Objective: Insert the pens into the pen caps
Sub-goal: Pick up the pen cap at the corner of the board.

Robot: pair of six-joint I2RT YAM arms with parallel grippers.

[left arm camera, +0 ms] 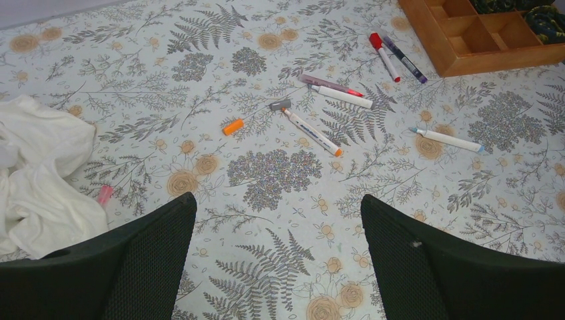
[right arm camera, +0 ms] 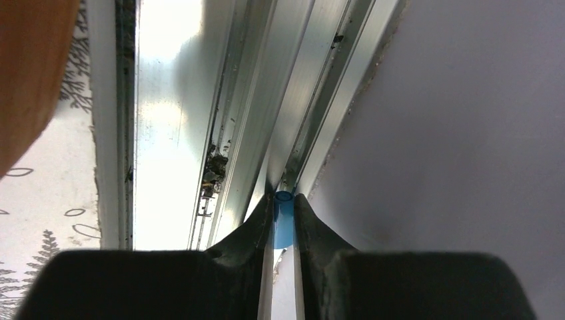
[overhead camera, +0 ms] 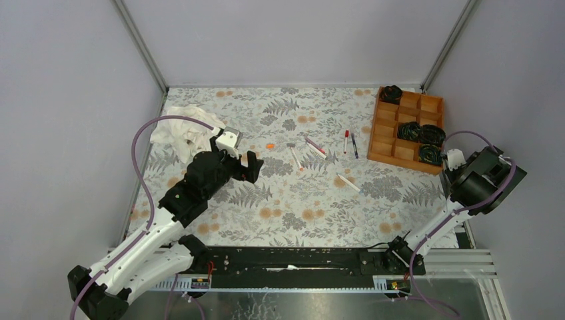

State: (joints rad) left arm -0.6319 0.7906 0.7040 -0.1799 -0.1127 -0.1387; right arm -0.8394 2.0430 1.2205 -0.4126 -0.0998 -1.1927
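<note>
Cap (right arm camera: 284,225), blue, mostly hidden, sits pinched in the right gripper (right arm camera: 284,200) while the left gripper (left arm camera: 277,200) stands open.

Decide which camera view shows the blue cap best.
The right wrist view: the blue cap stands close up, pinched between the right gripper's fingers. The top view shows the right arm but no cap; the left wrist view misses it too.
</note>
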